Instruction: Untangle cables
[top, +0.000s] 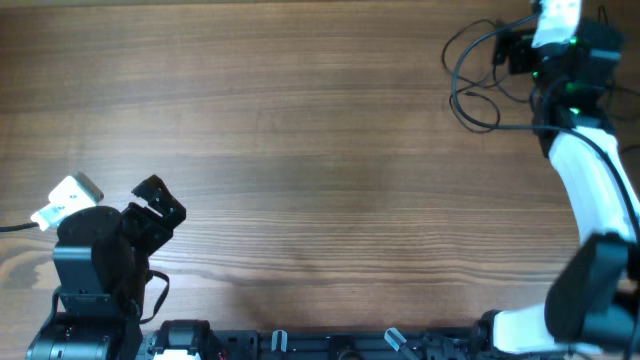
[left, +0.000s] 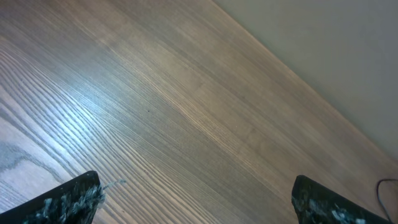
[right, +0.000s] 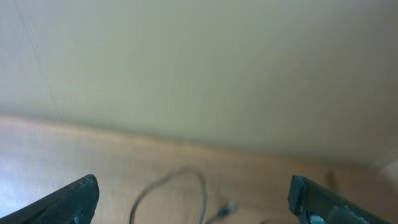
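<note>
Dark cables (top: 472, 88) looped on wooden table (top: 320, 150).
Left gripper (left: 196, 190), right gripper (right: 193, 190) both spread wide, empty.

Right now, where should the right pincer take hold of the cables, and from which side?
Probably take the cables by the single loop lying flat on the table, away from the plug. Bring the open right pincer down from above, astride the strand: it lies alone there, so one cord should lift free.

Wood-grain table (top: 300, 150), pale wall (right: 199, 62) beyond its far edge
</note>
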